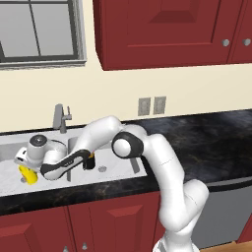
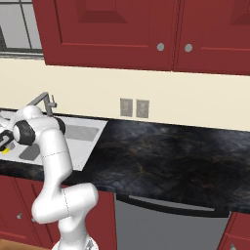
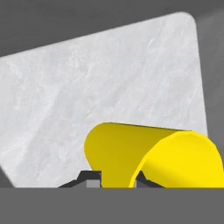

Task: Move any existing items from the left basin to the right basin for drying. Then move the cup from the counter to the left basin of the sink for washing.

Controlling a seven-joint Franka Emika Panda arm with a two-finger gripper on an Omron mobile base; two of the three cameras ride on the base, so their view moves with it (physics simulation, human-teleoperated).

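Observation:
My gripper is shut on the rim wall of the yellow cup, low inside the left basin of the sink. In the hand view the cup lies tilted, mouth toward the camera, between my fingertips, over the pale basin floor. I cannot tell whether it touches that floor. In the right base view a sliver of the cup shows at the left edge below my hand. The right basin lies beside it under my forearm.
A black cylinder stands in the right basin, close to my forearm. The grey faucet rises behind the divider between the basins. Black counter stretches to the right, with a dishwasher front below it and red cabinets above.

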